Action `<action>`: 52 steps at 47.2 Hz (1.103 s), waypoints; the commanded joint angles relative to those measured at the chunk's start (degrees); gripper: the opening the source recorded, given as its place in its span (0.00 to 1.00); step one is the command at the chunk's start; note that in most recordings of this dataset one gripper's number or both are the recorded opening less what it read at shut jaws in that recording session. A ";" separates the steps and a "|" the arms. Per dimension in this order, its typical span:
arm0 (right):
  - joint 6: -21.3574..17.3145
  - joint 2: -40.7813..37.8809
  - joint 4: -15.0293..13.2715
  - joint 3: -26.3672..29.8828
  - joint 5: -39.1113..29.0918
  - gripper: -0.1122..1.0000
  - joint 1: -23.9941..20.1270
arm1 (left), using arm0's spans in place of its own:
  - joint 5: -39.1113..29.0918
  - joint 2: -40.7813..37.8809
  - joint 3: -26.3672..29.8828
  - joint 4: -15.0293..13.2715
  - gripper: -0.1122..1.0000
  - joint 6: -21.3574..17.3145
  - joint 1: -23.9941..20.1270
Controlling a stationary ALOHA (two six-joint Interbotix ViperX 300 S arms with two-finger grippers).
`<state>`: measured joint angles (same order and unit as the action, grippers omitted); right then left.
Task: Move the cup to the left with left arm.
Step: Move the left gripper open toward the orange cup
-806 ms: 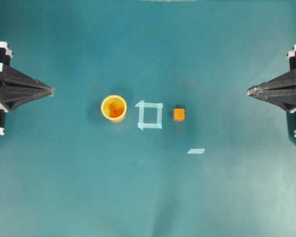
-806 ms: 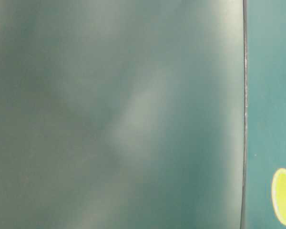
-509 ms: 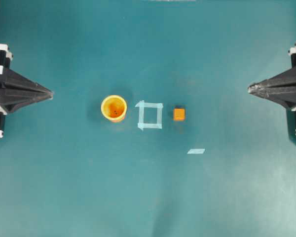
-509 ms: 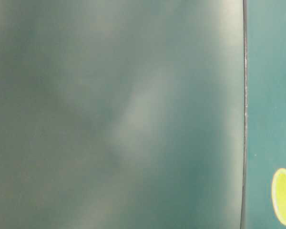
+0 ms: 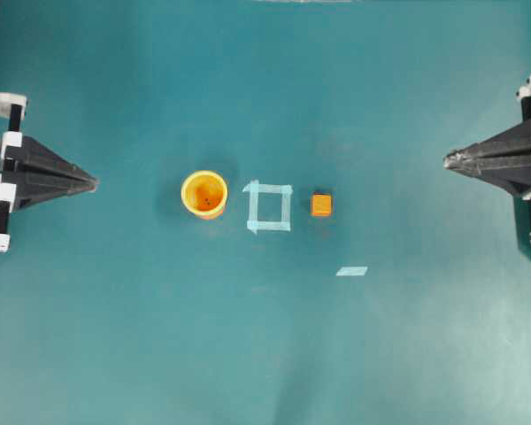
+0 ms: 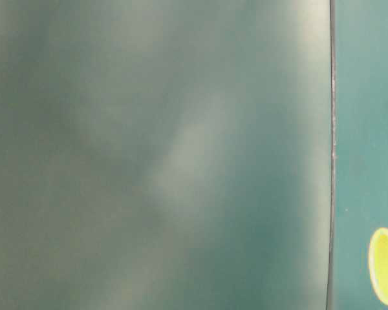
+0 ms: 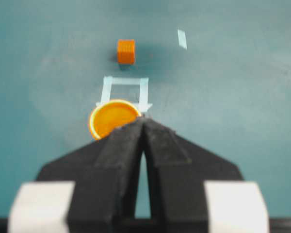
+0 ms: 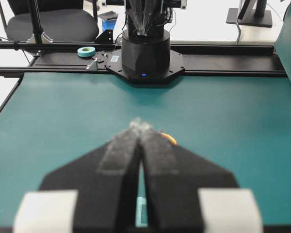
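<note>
Orange cup (image 5: pixel 203 193), yellow rim; orange cube (image 5: pixel 321 204); teal table (image 5: pixel 265 354).

You're looking at a teal tabletop (image 5: pixel 265 354) under even light. Past its far edge sit a black rail (image 8: pixel 53 60), a tape roll (image 8: pixel 87 51), a black office chair (image 8: pixel 53 24) and a pale floor.

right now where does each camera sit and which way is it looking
Overhead: above the table, looking straight down; left gripper and right gripper at the side edges, cup, tape square and cube between.
Table-level: low, mostly blurred green; only the cup's rim at the right edge, no arm visible.
Left wrist: behind the shut left gripper, facing cup, tape square and cube.
Right wrist: behind the shut right gripper, facing the other arm's base.
Shared: the cup, in all four views.
</note>
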<state>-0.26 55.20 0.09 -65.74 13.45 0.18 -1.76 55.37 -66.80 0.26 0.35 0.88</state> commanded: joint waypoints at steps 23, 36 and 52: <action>0.44 -0.26 0.00 1.67 -2.46 0.10 -0.09 | 9.23 -12.92 -4.57 0.09 0.65 0.09 -2.02; 0.62 -0.09 0.00 1.76 -2.55 0.09 -0.09 | 21.09 -25.58 -5.45 0.35 0.85 -1.14 -7.21; 0.62 0.35 0.00 1.93 -2.81 0.10 -0.09 | 32.70 -46.14 0.00 0.79 0.88 -1.23 -7.12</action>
<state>0.35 55.46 0.09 -65.74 10.55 0.09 29.27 12.39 -69.43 0.62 -0.79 -6.42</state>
